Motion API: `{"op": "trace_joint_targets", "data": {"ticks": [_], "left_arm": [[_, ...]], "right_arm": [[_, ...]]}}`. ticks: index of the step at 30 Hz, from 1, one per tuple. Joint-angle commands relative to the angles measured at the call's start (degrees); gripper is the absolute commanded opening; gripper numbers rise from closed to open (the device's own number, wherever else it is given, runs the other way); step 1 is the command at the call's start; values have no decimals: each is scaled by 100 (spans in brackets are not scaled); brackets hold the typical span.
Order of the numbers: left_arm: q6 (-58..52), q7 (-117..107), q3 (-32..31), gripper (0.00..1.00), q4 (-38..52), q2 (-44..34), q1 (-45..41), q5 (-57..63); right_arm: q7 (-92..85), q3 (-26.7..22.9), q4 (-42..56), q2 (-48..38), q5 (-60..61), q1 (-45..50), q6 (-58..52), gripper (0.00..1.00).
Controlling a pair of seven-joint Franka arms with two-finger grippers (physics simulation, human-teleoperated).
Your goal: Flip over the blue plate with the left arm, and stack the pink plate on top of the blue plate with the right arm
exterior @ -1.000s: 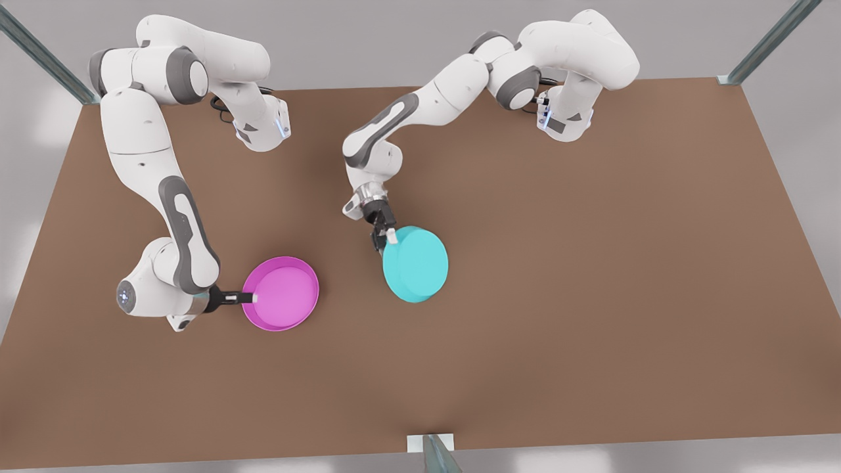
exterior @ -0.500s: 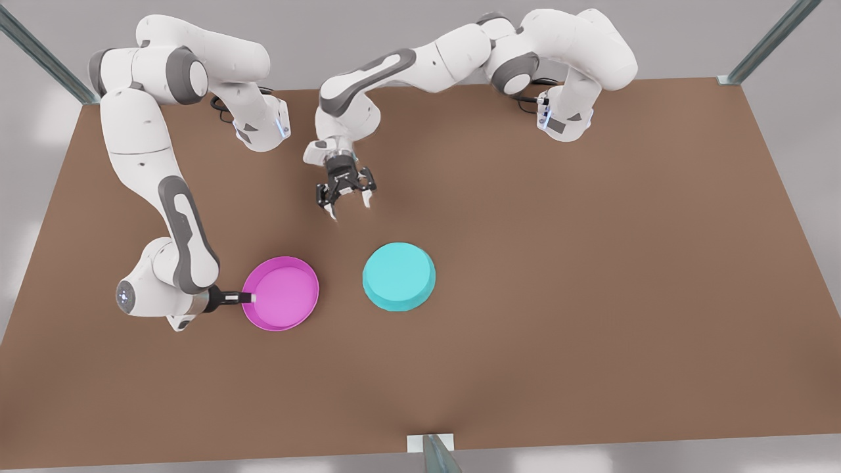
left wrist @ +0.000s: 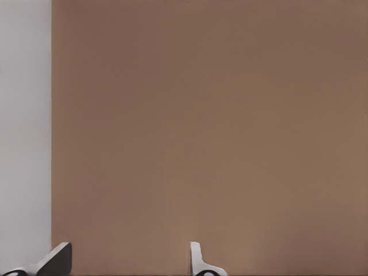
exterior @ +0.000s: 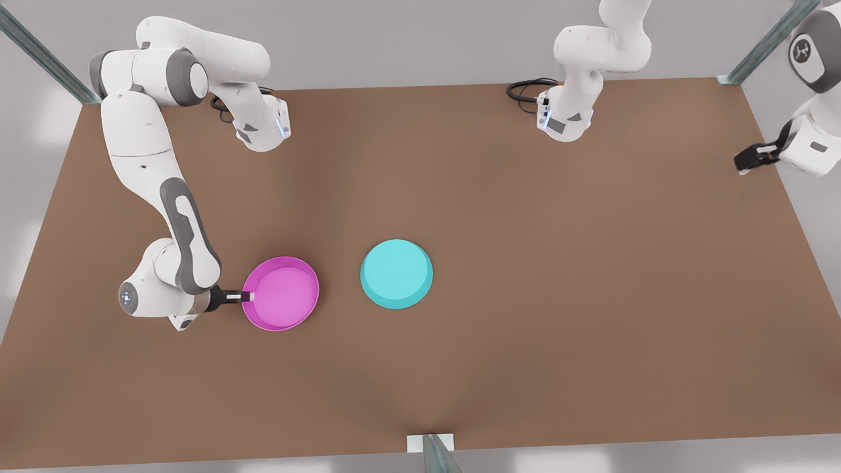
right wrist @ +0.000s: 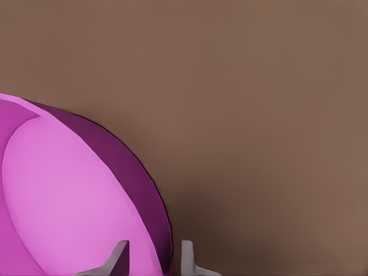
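The blue plate lies upside down on the table, flat underside up, near the middle. At the front view's left the pink plate sits rim up. My right gripper reaches it level from the side and is partly open around its rim. In the right wrist view one finger is inside the pink plate and the other outside, right gripper astride the rim. My left gripper hangs far off at the front view's right table edge, open, left gripper over bare table.
The brown table is bounded by metal frame posts at its back corners and one at the front edge. Both arm bases stand along the back edge, with a black cable beside one base.
The left gripper let go of the tilted blue plate, which settled flat, upside down. That arm then swung away to the front view's far right. The right gripper and pink plate have not moved.
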Motion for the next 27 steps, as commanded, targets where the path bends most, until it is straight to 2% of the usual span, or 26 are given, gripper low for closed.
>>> {"op": "trace_joint_targets", "data": {"ticks": [1, 2, 4, 5, 6, 8, 12, 13, 14, 15, 22, 24, 27], "left_arm": [[179, -8, 47, 99, -73, 31, -2009, -746], [322, -16, -92, 99, 13, 416, -1599, -1017], [506, -25, -1736, 100, 286, 998, 3, -1151], [409, -96, -2062, 100, 1041, 1534, 355, -993], [497, -113, -2281, 100, 1130, 1570, 426, -826], [524, -122, -2344, 100, 1112, 1675, 514, -843], [724, 237, -2335, 100, 1121, 1552, 505, -606], [647, 265, -2344, 100, 982, 1325, 505, -658], [708, 160, -2335, 100, 148, 710, 505, -668], [699, -122, -2405, 100, -29, 507, 496, -615], [717, -43, -2423, 100, 84, 708, 461, -632], [717, -43, -2423, 100, 93, 708, 461, -641], [708, -43, -2423, 100, 93, 708, 461, -659]], "right_arm": [[0, 0, 0, 0, 0, 0, 0, 41], [0, 0, 9, 17, 0, 0, 0, 40], [9, 0, 9, 26, -35, 0, 0, 40], [0, 0, 9, 44, -35, 0, 0, 40], [0, 0, 9, 44, -35, 0, 9, 40], [0, 0, 9, 44, -35, 9, 0, 35], [-9, 0, 9, 61, -35, 0, 9, 35], [-9, 0, 9, 61, -35, 0, 9, 35], [-9, 0, 9, 61, -35, -9, 9, 35], [-9, 0, 9, 61, -35, -17, 0, 35], [-9, 0, 9, 105, -35, -18, 44, 30], [-26, 0, 9, 105, -35, -26, 35, 21], [-158, 0, 9, 114, -35, -35, 35, 21]]}}
